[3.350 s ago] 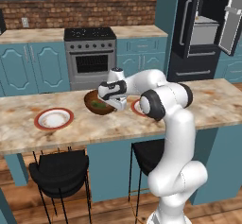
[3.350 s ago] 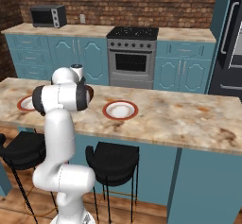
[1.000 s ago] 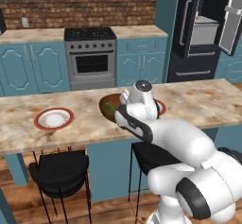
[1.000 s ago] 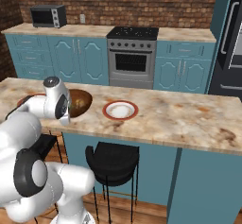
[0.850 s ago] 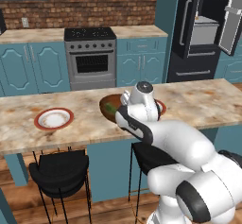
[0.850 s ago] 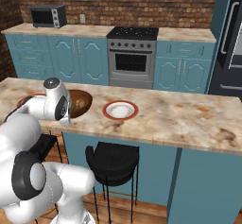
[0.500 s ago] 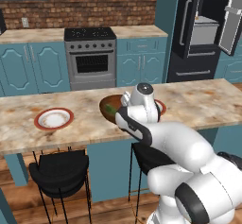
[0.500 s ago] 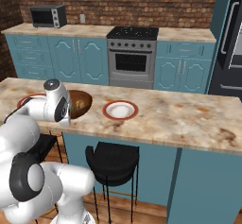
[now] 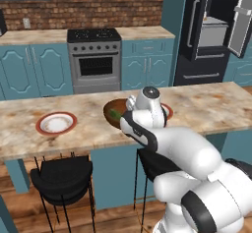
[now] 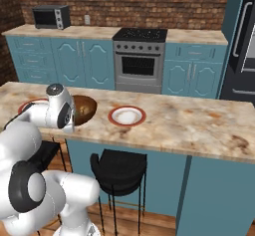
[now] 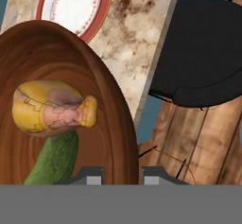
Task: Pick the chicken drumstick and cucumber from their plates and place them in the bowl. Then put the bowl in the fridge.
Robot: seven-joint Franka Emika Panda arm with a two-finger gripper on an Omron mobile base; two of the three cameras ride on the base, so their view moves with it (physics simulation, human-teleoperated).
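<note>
Since a second ago almost nothing has shifted: the bowl [image 9: 117, 113] stays above the near edge of the bench [image 9: 211, 104], while over the longer span it has travelled along the bench from a spot between the two plates toward the right-hand one. The fingers [image 11: 122, 175] stand close together on the bowl's near rim, which runs up between the two tips in the hand view, so the gripper [image 9: 129, 124] appears clamped on that wall. The relation that matters next is bowl to fridge [image 9: 211, 30]: the fridge stands open well beyond the bench, to the far right of the left base view, so the carry has to keep the bowl clear of the bench and go around or past it. Inside the bowl lie both foods: the chicken drumstick [image 11: 52, 107], golden-yellow with a pinkish patch and a knobbly end pointing right in the hand view, and under it the cucumber [image 11: 54, 159], dark green, its long axis slanting toward the fingers. Both plates, the left plate [image 9: 56, 123] and the right plate [image 10: 127, 115], are bare. Held by one edge, the bowl would likely tip, so keeping it level seems the main concern.
</note>
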